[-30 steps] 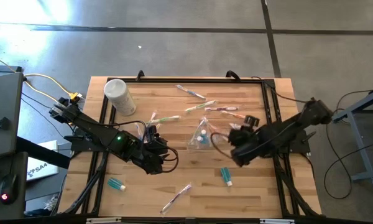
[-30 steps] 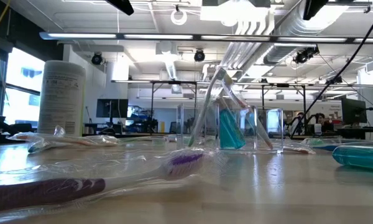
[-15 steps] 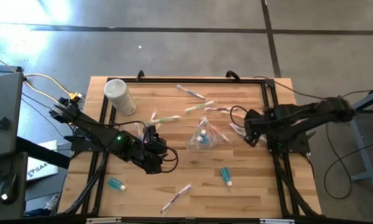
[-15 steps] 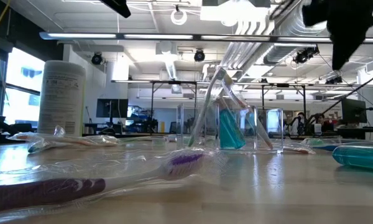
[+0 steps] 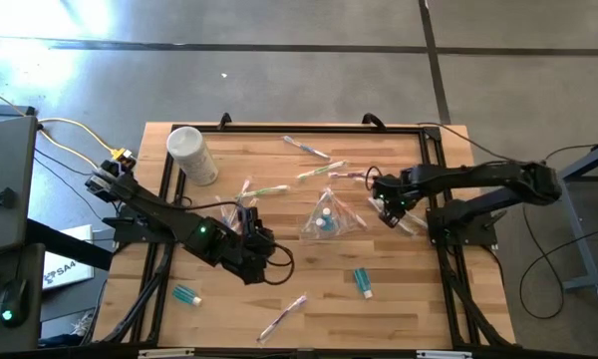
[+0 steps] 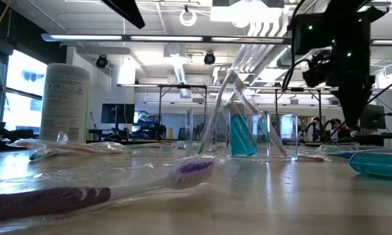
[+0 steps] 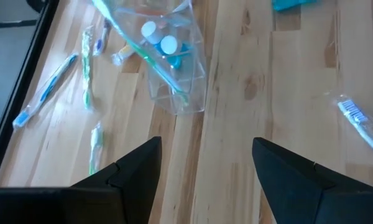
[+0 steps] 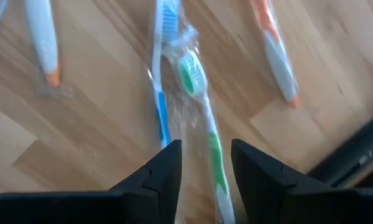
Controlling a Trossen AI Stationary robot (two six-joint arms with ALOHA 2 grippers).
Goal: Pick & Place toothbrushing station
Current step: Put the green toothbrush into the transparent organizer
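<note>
High view is showing my right pincer [image 5: 386, 206] hanging over the right part of the worktop [image 5: 399, 299], above a cluster of wrapped toothbrushes [image 5: 357, 178] just right of the toothbrushing station [image 5: 324, 217]. The station, a clear boxy holder, is sitting near the middle of the worktop with a teal tube and white caps inside and a brush leaning out of it. In my right wrist view the two dark fingers [image 8: 154, 180] are standing a narrow way apart with nothing between them; a wrapped green-and-white toothbrush [image 8: 205, 134] and a blue one [image 8: 161, 93] are lying on the wood straight beneath the gap, and I am gripping neither.

My left pincer [image 5: 254, 254] is hovering over the left-centre of the worktop, left of the station and apart from it. Its fingers [image 7: 130, 171] are spread wide and holding nothing, with the station [image 7: 168, 68] lying ahead of them.

A white cylindrical tub [image 5: 191, 155] is standing at the far left corner, and small teal tubes [image 5: 363, 282] are lying nearer the front edge.
</note>
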